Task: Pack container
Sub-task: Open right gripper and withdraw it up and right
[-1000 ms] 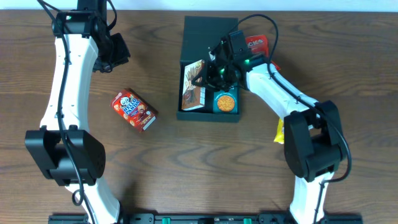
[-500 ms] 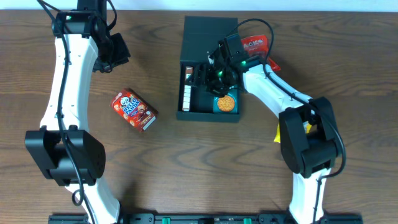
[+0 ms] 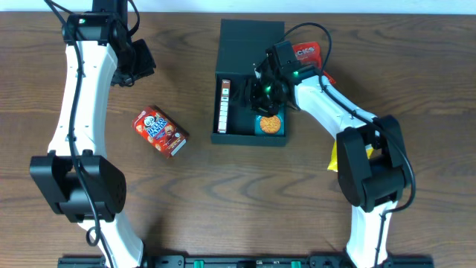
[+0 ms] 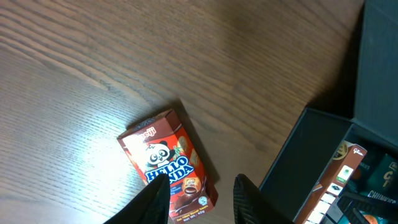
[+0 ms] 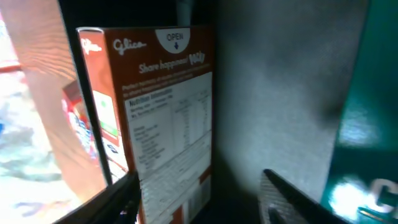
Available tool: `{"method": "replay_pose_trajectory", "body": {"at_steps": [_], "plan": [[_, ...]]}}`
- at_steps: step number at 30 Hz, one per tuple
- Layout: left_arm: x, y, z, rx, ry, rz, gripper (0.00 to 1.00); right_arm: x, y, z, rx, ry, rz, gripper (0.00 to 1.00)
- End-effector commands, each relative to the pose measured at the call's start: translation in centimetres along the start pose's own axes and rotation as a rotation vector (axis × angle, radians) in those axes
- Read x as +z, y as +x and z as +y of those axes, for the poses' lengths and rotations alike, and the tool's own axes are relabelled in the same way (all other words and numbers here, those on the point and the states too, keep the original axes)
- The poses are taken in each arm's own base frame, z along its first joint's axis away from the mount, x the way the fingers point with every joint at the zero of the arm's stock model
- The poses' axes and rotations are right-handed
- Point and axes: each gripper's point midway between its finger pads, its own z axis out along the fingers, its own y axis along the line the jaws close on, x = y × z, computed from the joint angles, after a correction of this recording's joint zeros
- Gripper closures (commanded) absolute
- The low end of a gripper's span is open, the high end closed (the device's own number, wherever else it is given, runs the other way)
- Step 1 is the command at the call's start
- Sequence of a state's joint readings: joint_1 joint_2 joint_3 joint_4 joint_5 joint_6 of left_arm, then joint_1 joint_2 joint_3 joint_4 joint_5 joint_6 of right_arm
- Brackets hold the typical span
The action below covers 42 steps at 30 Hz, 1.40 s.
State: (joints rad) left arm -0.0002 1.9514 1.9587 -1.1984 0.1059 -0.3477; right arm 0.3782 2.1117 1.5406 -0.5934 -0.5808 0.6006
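- Table (image 3: 201, 193): the container (image 3: 249, 138) sits at approx 12–1 o'clock of the table centre. Its lid (image 3: 253, 41) is folded back toward 12 o'clock.
- Right gripper (image 3: 262, 88): it is down inside the container. In the wrist view its fingers (image 5: 286, 196) are spread wide w/ nothing between them.
- Left gripper (image 4: 200, 183): it hangs over bare wood at approx 9–10 o'clock of the container, fingers partly apart and empty.
- Biscuit box (image 3: 224, 104): it stands on edge along the container's 9 o'clock wall, just ahead of the right fingers. We can't tell if they touch it.
- Panda box (image 3: 160, 132): it lies on the table at approx 8 o'clock of the container, well apart and not yet packed.
- Cookie pack (image 3: 269, 124): it lies flat in the container's 4–5 o'clock corner.
- Red bag (image 3: 305, 52): it sits outside at 2 o'clock, partly hidden by the arm.
- Step, as we judge it: close the right gripper and move it to the biscuit box. We'd go gently, since a brush could tip the tall box onto the cookie pack. The free floor btw the two should stay open for the panda box.
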Motion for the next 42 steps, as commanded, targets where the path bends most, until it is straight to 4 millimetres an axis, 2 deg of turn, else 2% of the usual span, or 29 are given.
{"method": "replay_pose_trajectory", "body": {"at_steps": [1,2,3,4,6,14,22,33,42], "plan": [[-0.1,-0.2,0.1,-0.018,0.009,-0.001,0.65,-3.6,-2.0,2.2,-0.14,0.042,-0.125,0.62],[-0.1,-0.2,0.1,-0.018,0.009,0.0,0.65,-4.5,-2.3,2.6,-0.179,0.052,-0.152,0.8],[-0.1,-0.2,0.1,-0.018,0.009,-0.001,0.65,-5.1,-2.4,3.1,-0.213,0.056,-0.171,0.92],[-0.1,-0.2,0.1,-0.018,0.009,-0.002,0.65,-5.5,-2.4,3.5,-0.24,0.063,-0.187,0.99],[-0.1,-0.3,0.0,-0.018,0.011,-0.004,0.64,-6.0,-2.1,4.5,-0.318,0.073,-0.202,0.98],[-0.1,-0.4,0.0,-0.018,0.012,-0.007,0.64,-3.8,0.7,7.9,-0.525,0.055,-0.163,0.99],[-0.1,-0.3,0.0,-0.018,0.011,-0.003,0.64,-2.2,0.5,6.7,-0.53,0.129,-0.169,0.99],[-0.1,-0.4,0.0,-0.018,0.012,-0.007,0.64,0.6,1.5,5.7,-0.571,0.149,-0.108,0.99],[-0.1,-0.4,0.0,-0.018,0.012,-0.007,0.64,1.1,1.3,6.0,-0.599,0.144,-0.118,0.99]]}}
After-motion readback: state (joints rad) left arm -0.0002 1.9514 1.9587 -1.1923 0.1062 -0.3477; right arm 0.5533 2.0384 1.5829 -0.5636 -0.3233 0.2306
